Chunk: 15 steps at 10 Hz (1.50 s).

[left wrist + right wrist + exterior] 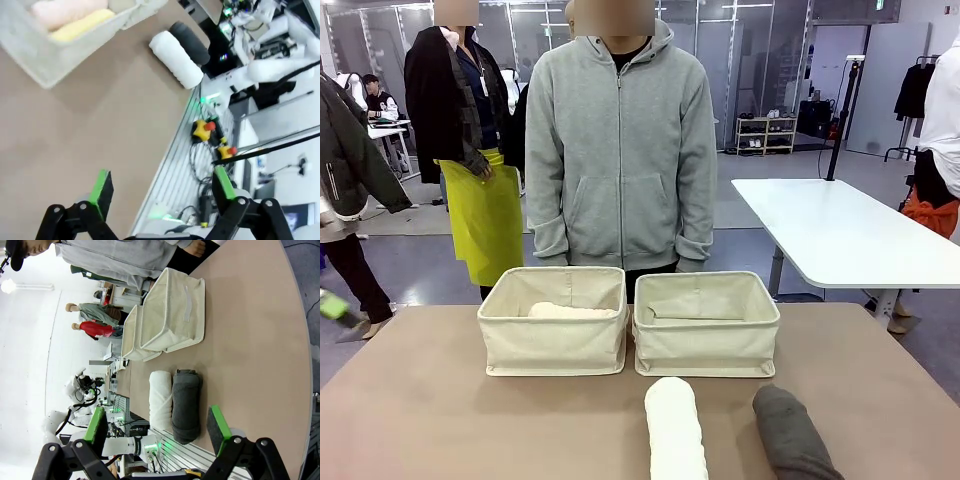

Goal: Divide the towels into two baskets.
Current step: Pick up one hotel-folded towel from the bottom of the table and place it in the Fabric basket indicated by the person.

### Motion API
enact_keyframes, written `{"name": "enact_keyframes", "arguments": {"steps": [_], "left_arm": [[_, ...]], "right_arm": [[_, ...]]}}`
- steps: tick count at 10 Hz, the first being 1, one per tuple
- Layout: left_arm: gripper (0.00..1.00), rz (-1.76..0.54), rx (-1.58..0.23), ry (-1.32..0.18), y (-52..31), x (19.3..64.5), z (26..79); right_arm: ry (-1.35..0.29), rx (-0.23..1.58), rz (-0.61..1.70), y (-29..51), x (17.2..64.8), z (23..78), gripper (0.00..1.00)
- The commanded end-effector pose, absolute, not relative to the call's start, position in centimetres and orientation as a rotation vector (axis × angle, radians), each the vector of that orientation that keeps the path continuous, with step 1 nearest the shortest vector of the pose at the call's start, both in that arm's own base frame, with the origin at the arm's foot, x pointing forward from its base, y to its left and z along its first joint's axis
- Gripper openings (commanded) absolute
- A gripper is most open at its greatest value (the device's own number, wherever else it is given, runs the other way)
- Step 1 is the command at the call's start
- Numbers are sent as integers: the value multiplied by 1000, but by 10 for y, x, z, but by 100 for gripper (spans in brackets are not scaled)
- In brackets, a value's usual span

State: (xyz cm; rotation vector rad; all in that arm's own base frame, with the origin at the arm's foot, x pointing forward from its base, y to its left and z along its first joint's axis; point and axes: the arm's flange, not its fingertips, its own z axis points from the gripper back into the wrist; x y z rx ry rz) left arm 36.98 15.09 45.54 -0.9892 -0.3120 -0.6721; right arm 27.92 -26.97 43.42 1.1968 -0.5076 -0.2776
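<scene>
We find the widest bare bench (410, 410) on the left, before the left basket (552, 348). The 2 baskets stand side by side with only a slit between them. In front of the right basket (705, 348) lie the white towel (675, 435) and the grey towel (792, 440), a strip of bench between those 2. A person (620, 150) stands close behind both baskets, closing the far side. Both mouths open upward; a pink towel (67, 11) and a yellow towel (80, 26) fill part of the left one.

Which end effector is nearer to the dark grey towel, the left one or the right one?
Right. The right end effector hangs just before the dark grey towel. The left end effector is farther off, beyond the white towel.
</scene>
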Motion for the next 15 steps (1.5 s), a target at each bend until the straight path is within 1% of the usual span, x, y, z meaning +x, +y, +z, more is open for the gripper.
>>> {"name": "enact_keyframes", "arguments": {"steps": [1, 2, 4, 5, 15], "left_arm": [[100, -424, -1091, -399, 200, 345, 419], [100, -409, -1131, -428, 209, 330, 401], [100, -396, -1138, -413, 209, 322, 386], [100, -391, -1098, -369, 222, 315, 391], [100, -391, -1098, -369, 222, 315, 391]], "right_arm": [[-517, 1205, -273, -269, 279, 437, 100], [-517, 1205, -273, -269, 279, 437, 100], [-517, 1205, -273, -269, 279, 437, 100], [-517, 1205, -273, -269, 279, 437, 100], [-507, 1197, -277, -270, 279, 434, 100]]}}
